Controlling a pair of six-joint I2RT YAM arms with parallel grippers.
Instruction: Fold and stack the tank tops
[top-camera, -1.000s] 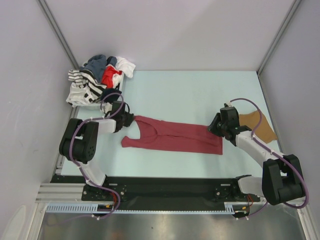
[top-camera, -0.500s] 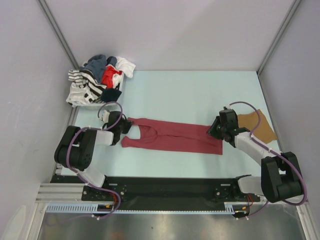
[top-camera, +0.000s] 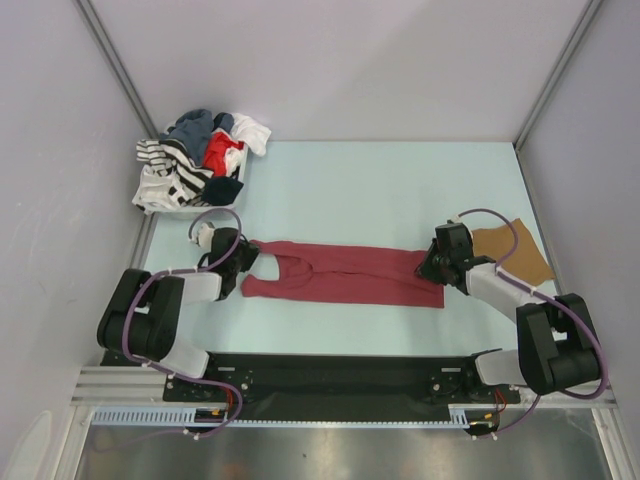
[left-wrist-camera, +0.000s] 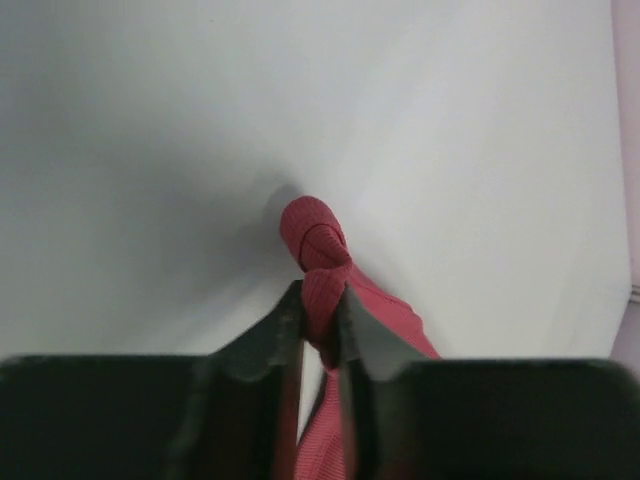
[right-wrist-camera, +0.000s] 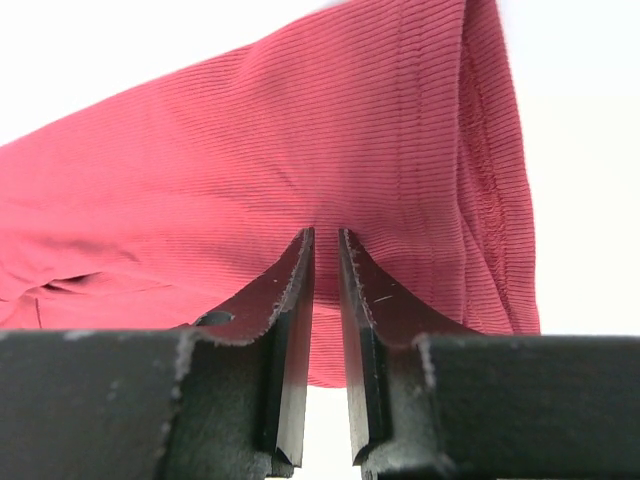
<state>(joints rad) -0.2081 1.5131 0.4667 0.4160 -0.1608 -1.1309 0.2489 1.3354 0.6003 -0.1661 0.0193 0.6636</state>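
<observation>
Just toward the arms from the clothes pile (top-camera: 195, 160), the maroon tank top (top-camera: 350, 272) lies stretched on the surface (top-camera: 380, 190). At its end nearest the pile, the left gripper (left-wrist-camera: 318, 290) has its jaws pinched on a bunched strap. At the end farthest from the pile, the right gripper (right-wrist-camera: 325, 232) has its jaws nearly closed above the cloth near the hem. To fold straight, I judge both ends should lift together, with the cloth kept taut.

No readable text, label, brand or number anywhere.
</observation>
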